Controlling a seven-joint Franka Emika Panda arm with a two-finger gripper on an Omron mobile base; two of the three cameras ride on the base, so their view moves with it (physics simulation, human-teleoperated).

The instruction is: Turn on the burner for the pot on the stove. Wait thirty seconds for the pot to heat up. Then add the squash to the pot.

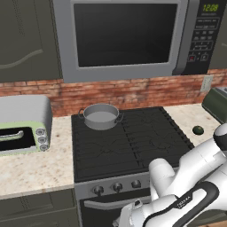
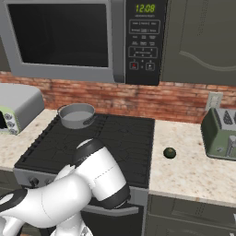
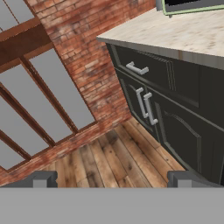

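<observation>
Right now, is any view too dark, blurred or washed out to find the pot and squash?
Left base view: even light, sharp; pot and squash read clearly. Right base view: equally clean. Hand view: sharp, aimed at floor and cabinets; tool tips set wide apart.

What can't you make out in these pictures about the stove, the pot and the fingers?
- Stove knobs: in the left base view the white arm covers the right end of the knob strip; in the right base view it covers most of it.
- Flame: none discernible under the pot; too small to tell.
- Squash: too small for detail.
- Gripper: the hand view's bottom edge cuts off the fingers; they stand wide apart.
</observation>
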